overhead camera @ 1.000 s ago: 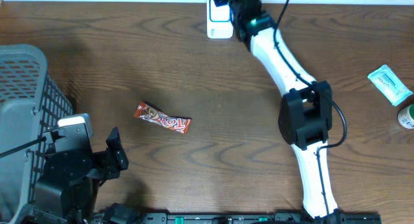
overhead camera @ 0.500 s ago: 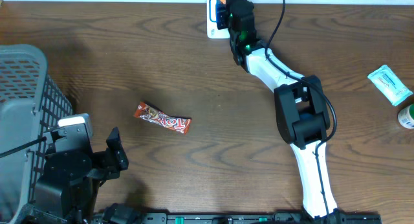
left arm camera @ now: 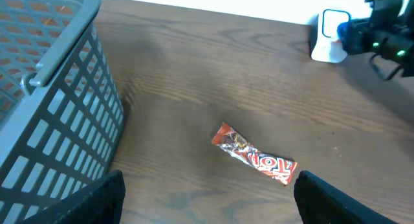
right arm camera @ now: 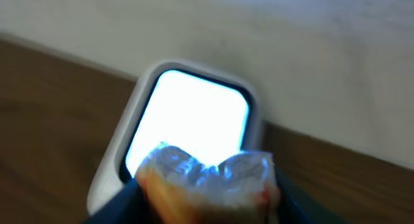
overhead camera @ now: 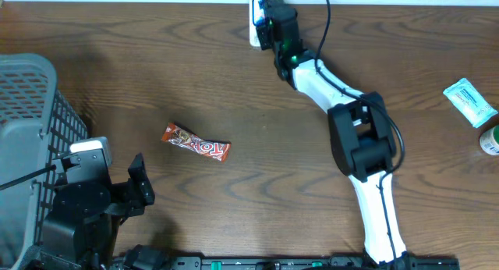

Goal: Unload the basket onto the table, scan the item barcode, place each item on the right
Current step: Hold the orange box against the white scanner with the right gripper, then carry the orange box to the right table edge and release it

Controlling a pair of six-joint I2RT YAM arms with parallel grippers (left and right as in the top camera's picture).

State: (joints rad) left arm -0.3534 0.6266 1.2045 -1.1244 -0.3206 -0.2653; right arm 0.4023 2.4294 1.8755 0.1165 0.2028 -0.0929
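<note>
Lower than a second ago, the right arm (overhead camera: 355, 137) now reaches the far table (overhead camera: 234, 75) edge. A grey basket (overhead camera: 27, 122) sits left, the left gripper (left arm camera: 206, 201) beside it, fingers wide apart, empty. The right gripper (overhead camera: 274, 20) clamps a crinkly wrapped packet (right arm camera: 207, 175) just before the lit window of the white scanner (right arm camera: 187, 114). A red candy bar (overhead camera: 196, 143) lies mid-table.

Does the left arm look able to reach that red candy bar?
Probably yes: the left gripper is open, with only bare table between it and the candy bar; the basket sits aside.
</note>
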